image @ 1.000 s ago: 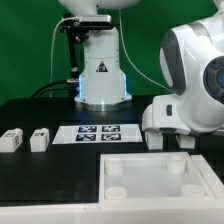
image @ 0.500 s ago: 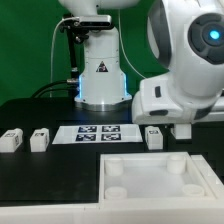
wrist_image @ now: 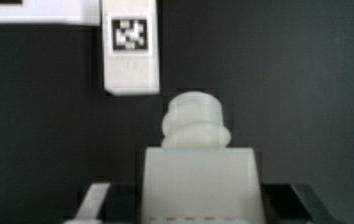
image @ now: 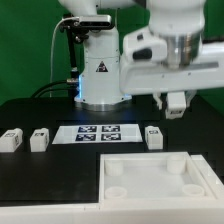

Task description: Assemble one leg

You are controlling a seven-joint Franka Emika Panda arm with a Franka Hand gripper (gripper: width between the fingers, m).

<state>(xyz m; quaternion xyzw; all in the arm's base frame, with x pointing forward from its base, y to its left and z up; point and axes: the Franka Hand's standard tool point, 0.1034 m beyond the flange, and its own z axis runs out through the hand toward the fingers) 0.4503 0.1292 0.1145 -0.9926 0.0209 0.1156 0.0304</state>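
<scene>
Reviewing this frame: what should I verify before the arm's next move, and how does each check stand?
1. Grip: the gripper is shut on the held leg, as the wrist view shows. Ok.
2. Lift: in the exterior view the held leg hangs above the table, touching nothing. Ok.
3. Target: the corner sockets that show in the panel hold nothing. Ok.
4. Obstacle: the spare leg lies just behind the panel, below the gripper and apart from it. Ok, but watch it.
5. Alignment of the held leg over a socket: cannot tell.
</scene>
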